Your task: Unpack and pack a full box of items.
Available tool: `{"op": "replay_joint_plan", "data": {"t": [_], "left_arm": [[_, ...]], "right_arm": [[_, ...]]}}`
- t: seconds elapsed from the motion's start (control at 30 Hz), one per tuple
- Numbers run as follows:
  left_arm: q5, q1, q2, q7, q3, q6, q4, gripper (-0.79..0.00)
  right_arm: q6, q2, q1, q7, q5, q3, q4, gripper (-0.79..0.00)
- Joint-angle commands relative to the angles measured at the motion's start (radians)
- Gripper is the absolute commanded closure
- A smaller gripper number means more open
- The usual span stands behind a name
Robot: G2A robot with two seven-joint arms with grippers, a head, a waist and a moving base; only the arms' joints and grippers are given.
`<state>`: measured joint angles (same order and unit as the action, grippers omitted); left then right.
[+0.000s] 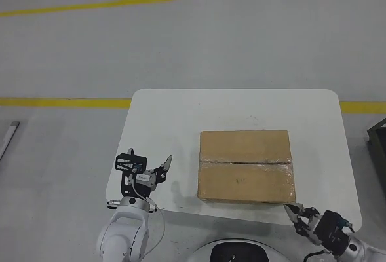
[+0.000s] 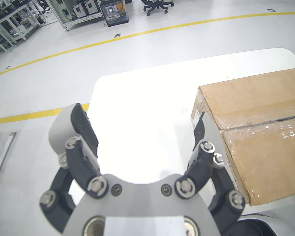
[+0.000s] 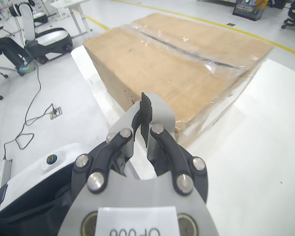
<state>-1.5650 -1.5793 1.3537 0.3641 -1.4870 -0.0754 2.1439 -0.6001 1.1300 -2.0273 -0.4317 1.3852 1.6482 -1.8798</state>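
Brown cardboard, taped along its top seam: the box (image 1: 245, 165) sits closed on the white table (image 1: 173, 118), toward the robot's right. From above, the left gripper (image 1: 150, 159) hangs off the box's left side and the right gripper (image 1: 295, 209) is by its near right corner. In the left wrist view, the left gripper is spread wide and empty, one finger near the box's wall. In the right wrist view, the right gripper's pads are pinched together on nothing.

The box (image 1: 245, 187) is showing plain tan under glossy clear tape (image 1: 245, 164); the counter (image 1: 166, 118) is showing white, the floor (image 1: 179, 46) grey with yellow lines (image 1: 55, 103).
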Motion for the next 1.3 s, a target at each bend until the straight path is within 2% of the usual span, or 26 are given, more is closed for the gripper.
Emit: {"op": "replay_joint_plan", "data": {"t": [0.0,0.13,0.2,0.3,0.43,0.63,0.93,1.27], "left_arm": [[0.0,0.0,0.0,0.0,0.0,0.0,0.0,-0.785],[0.0,0.0,0.0,0.0,0.0,0.0,0.0,-0.785],[0.0,0.0,0.0,0.0,0.0,0.0,0.0,-0.785],[0.0,0.0,0.0,0.0,0.0,0.0,0.0,-0.785],[0.0,0.0,0.0,0.0,0.0,0.0,0.0,-0.785],[0.0,0.0,0.0,0.0,0.0,0.0,0.0,-0.785],[0.0,0.0,0.0,0.0,0.0,0.0,0.0,-0.785],[0.0,0.0,0.0,0.0,0.0,0.0,0.0,-0.785]], "right_arm": [[0.037,0.002,-0.037,-0.052,-0.067,0.049,0.005,0.0],[0.153,0.01,-0.058,-0.027,-0.228,0.104,0.017,0.0],[0.177,0.013,-0.041,0.024,-0.308,0.108,0.026,0.0],[0.23,0.014,0.015,0.135,-0.328,0.094,0.028,0.0],[0.247,0.016,0.1,0.247,-0.271,0.02,0.03,0.0],[0.265,0.024,0.186,0.323,-0.226,-0.096,0.073,0.0],[0.253,0.033,0.25,0.349,-0.21,-0.193,0.099,0.0],[0.226,0.037,0.312,0.38,-0.196,-0.249,0.106,0.0]]}}
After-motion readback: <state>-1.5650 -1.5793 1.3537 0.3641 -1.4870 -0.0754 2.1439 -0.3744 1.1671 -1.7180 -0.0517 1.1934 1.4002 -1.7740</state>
